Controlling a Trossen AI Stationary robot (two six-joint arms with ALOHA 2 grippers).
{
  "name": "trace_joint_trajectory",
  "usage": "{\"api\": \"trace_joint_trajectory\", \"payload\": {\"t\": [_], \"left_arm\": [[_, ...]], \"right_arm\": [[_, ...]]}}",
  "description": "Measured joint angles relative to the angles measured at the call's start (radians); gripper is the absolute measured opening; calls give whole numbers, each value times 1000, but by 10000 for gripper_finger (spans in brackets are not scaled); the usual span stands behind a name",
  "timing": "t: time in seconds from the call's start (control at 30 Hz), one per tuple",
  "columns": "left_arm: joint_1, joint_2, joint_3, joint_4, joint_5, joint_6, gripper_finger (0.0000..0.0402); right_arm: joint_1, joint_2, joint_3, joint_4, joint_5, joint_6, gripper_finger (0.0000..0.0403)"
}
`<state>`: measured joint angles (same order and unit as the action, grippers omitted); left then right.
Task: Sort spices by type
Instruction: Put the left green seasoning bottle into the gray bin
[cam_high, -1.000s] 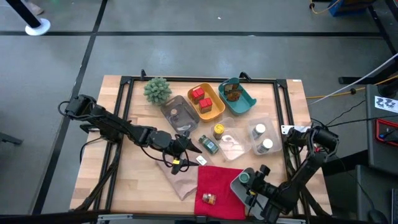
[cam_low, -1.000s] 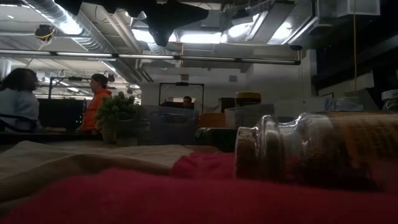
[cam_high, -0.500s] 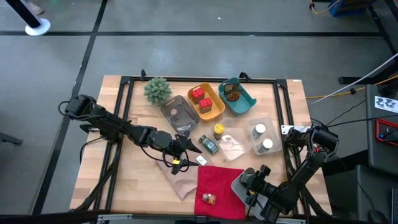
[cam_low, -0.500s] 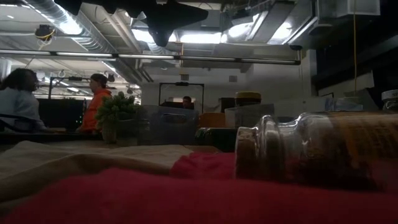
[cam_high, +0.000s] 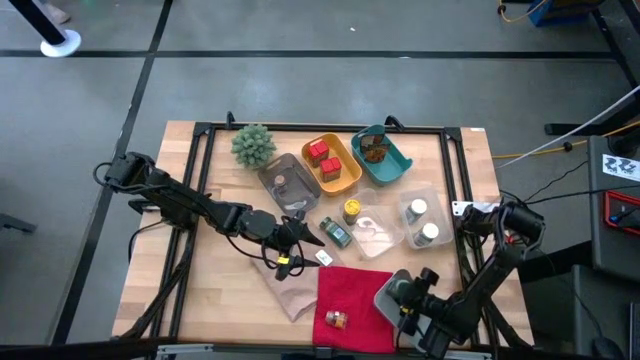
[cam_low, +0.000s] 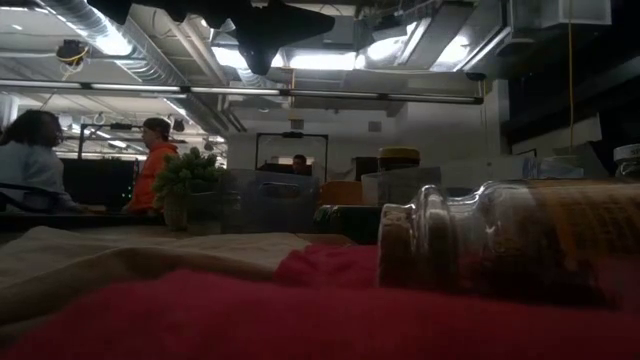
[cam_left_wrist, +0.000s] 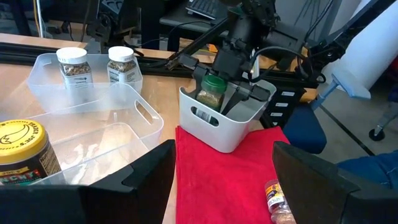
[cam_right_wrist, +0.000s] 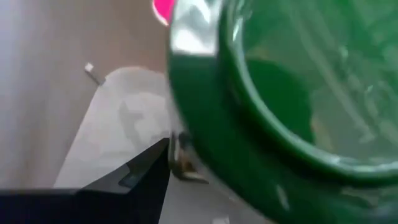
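Note:
My right gripper (cam_left_wrist: 217, 84) points down into a grey bin (cam_left_wrist: 214, 134) that stands on the red cloth (cam_left_wrist: 224, 180). Its fingers stand on either side of a green-capped jar (cam_left_wrist: 213, 92), whose lower part is inside the bin. My left gripper (cam_high: 296, 250) hovers open over the beige cloth (cam_high: 285, 290), with nothing between its fingers. A brown jar (cam_high: 337, 319) lies on its side on the red cloth. Another green-capped jar (cam_high: 335, 232) lies on its side on the table, and a yellow-capped one (cam_high: 352, 210) stands in a clear tray. Two white-capped jars (cam_left_wrist: 73, 62) stand in a clear tray (cam_left_wrist: 43, 93). My right gripper has a finger (cam_left_wrist: 239, 93) on each side of the green-capped jar's upper part, coming from above. Whether the fingers touch the jar, I cannot tell. The jar stands tilted in the bin.
Red tins (cam_high: 322, 155) sit in an orange tray. A brown jar (cam_high: 375, 150) is in a teal tray, and one jar (cam_high: 281, 182) is in a clear tray. A spiky plant (cam_high: 253, 143) stands at the far left. People show beyond the table.
My right gripper has tipped a little over the grey bin, staying where it was. My left gripper has kept still.

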<state>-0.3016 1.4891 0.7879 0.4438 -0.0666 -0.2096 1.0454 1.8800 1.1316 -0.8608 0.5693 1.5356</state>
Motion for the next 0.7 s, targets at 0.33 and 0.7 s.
{"api": "trace_joint_trajectory", "payload": {"t": [0.33, 0.7], "left_arm": [[0, 0, 0, -8, 0, 0, 251], [0, 0, 0, -73, 0, -45, 251]], "right_arm": [[0, -77, 1, -3, -85, 0, 234], [1, -198, 1, -1, -191, 0, 234]]}}
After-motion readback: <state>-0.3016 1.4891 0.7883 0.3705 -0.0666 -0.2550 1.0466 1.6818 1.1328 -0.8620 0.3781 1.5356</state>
